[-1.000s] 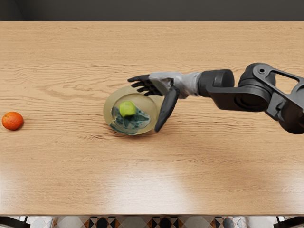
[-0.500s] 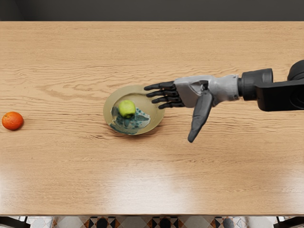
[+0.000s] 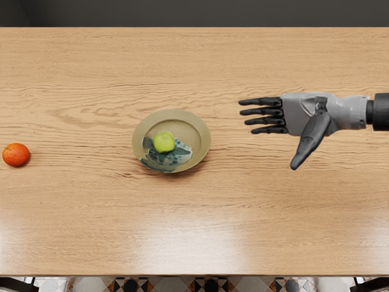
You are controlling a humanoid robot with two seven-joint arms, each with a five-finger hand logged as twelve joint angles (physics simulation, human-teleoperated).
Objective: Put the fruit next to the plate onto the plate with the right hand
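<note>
- Two fruits in view on the wooden surface [image 3: 243, 213]: green fruit [image 3: 163, 142] and orange fruit [image 3: 16, 154].
- Sitting on the plate [image 3: 185, 121]: the green fruit, round and yellow-green, a little left of the plate's middle, touching only the plate.
- Lying flat on the surface, left of the scene's centre: the plate, round and pale olive-tan, with a blue-green painted patch [image 3: 159, 159] across its near half, partly under the green fruit.
- Alone close to the left edge of the surface: the orange fruit, well apart from the plate and about level with the plate's near half.
- Reaching in from the right edge on a grey forearm [image 3: 352, 112] with a black cuff at the picture's border: the right hand [image 3: 292, 118], well to the right of the plate and clear of both fruits.
- Wide open and holding nothing, that hand: four dark fingers [image 3: 261, 112] straight, slightly fanned, pointing left toward the plate.
- Angled down toward the near side, away from the fingers: the dark thumb [image 3: 307, 143].
- Pale grey across the back of the hand, black on fingers and thumb.
- Hard to judge from this single view: how high the hand is over the surface.
- Out of view: the left hand.
- Beyond the far edge of the surface, a dark band [image 3: 194, 12]; below the near edge, a strip of patterned floor tiles [image 3: 182, 285].
- Soft glossy sheen on the near part of the wood.
</note>
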